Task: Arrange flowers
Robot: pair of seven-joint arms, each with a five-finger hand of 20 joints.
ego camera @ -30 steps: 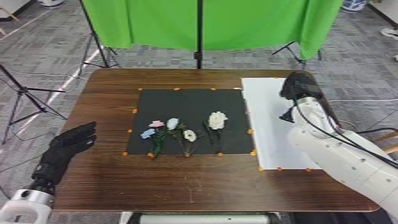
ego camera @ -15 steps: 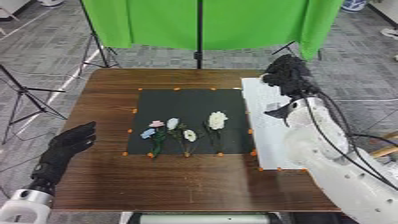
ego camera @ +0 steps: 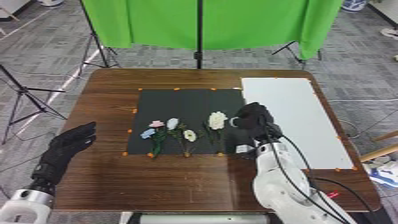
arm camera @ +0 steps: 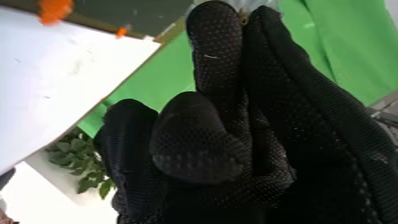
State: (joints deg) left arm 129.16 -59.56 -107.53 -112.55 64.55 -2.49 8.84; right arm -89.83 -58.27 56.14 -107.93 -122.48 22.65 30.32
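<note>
In the head view, your right hand (ego camera: 256, 117) hides part of the black mat's (ego camera: 178, 102) right edge, and the clear object (arm camera: 242, 4) it grips, fingers and thumb closed in, is mostly covered, its shape uncertain. Flowers (ego camera: 217, 120) lie on the mat, stems faint against the black, the large white bloom just beside that hand; the white sheet (ego camera: 289, 107) is to the right on the tabletop (ego camera: 178, 187).

Right hand (ego camera: 256, 115) — from well over the white board (ego camera: 298, 112) — to the edge of the black mat (ego camera: 182, 103)
</note>
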